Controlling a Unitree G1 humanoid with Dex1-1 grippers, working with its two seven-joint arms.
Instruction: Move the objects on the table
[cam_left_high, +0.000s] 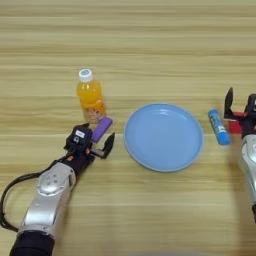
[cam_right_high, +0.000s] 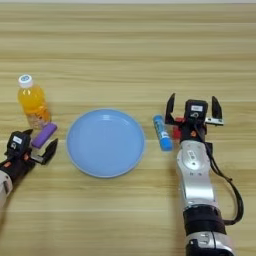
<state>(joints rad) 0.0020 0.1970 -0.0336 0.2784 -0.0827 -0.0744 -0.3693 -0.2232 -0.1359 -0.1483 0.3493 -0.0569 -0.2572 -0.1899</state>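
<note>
Left eye view: left pincer (cam_left_high: 98, 137) spread, straddling the purple block (cam_left_high: 101, 129), whose long axis runs diagonally up-right; orange bottle (cam_left_high: 90, 96) just behind.

Right eye view: right pincer (cam_right_high: 194, 111) spread, empty, well apart across the desk (cam_right_high: 128, 55).

No words or numbers can be read. The orange drink bottle (cam_left_high: 90, 97) has a label and each gripper has a small white sticker, all too blurry to read.

I see an orange-drink clear bottle (cam_left_high: 90, 97) with white cap, a flat purple block (cam_left_high: 101, 129), a pale blue round plate (cam_left_high: 163, 137), a blue tube (cam_left_high: 219, 127), and the light-brown plank-grained tabletop (cam_left_high: 150, 45).
</note>
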